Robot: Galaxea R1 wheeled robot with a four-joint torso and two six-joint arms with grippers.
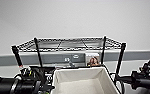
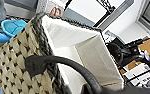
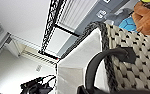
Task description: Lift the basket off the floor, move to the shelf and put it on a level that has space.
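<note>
While arms flank it, the basket [image 1: 84,81] sits below the level [image 1: 71,43].

You have open wire grid across the level [image 1: 71,43], with white wall beyond it. The basket [image 1: 84,80] sits near and lower, between the shelf's [image 1: 119,60] front posts. Boxes [image 1: 92,60] crowd the tier under the level.

Lined basket [image 1: 84,81] upright, raised before shelf [image 1: 68,47]; level [image 1: 71,43] bare.
</note>
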